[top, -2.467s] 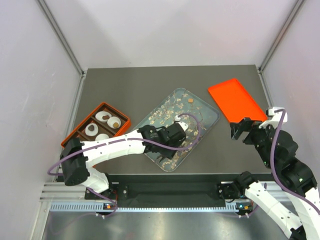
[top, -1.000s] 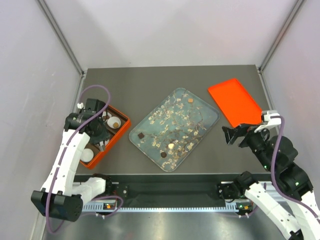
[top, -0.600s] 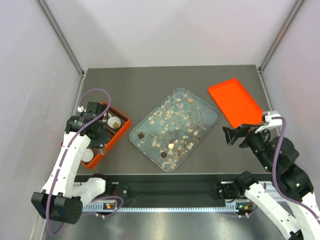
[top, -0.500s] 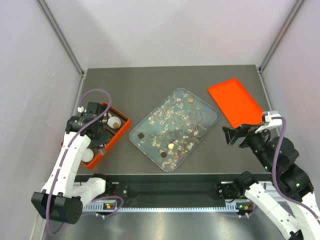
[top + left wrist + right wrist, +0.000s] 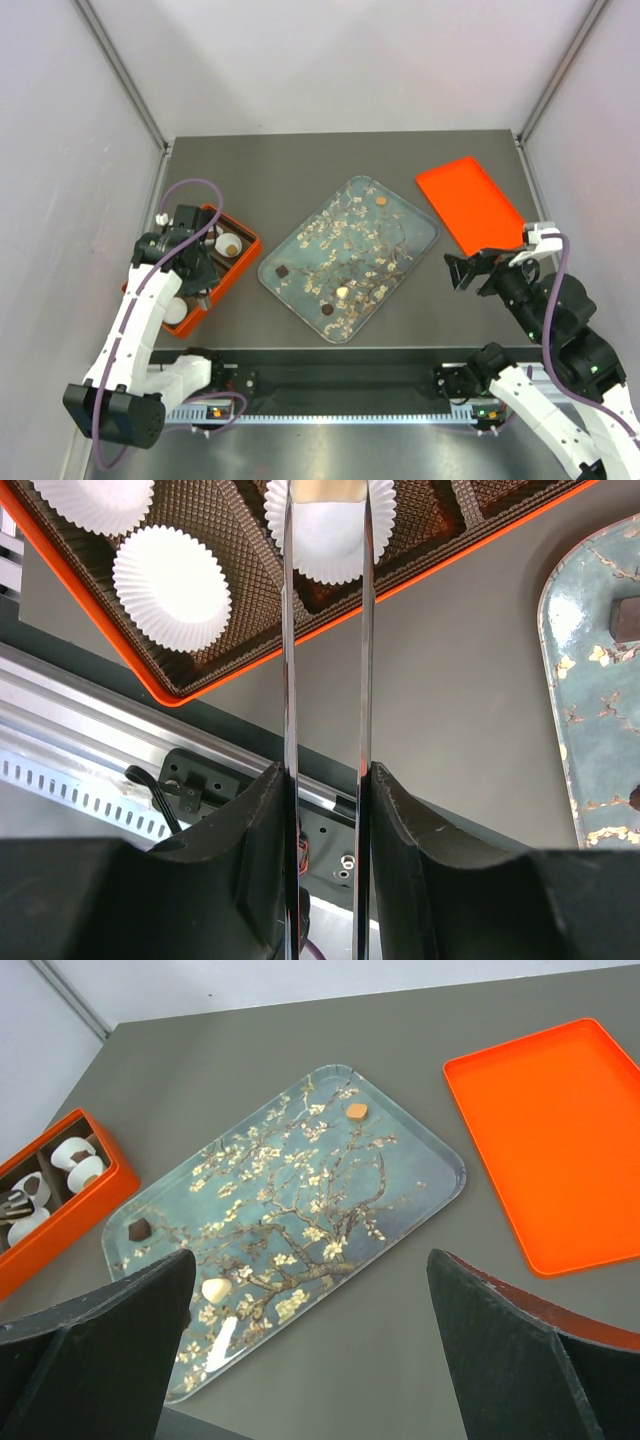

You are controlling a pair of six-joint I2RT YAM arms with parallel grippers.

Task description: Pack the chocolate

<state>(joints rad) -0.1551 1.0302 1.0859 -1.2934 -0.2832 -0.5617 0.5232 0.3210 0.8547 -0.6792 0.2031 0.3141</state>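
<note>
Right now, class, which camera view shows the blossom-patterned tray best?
Right wrist: nearly the whole tray appears large, blossoms sharp. Top view shows the tray whole but small; left wrist catches only the tray edge.

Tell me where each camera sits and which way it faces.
Top external: above and behind the bases, looking down on the table; both arms show.
Left wrist: on the left gripper, looking along its thin fingers into the orange box; they pinch a chocolate.
Right wrist: on the right gripper, looking down at the flowered tray; its open fingers frame the bottom corners.
Shared: both wrist views catch the box and tray.
</note>
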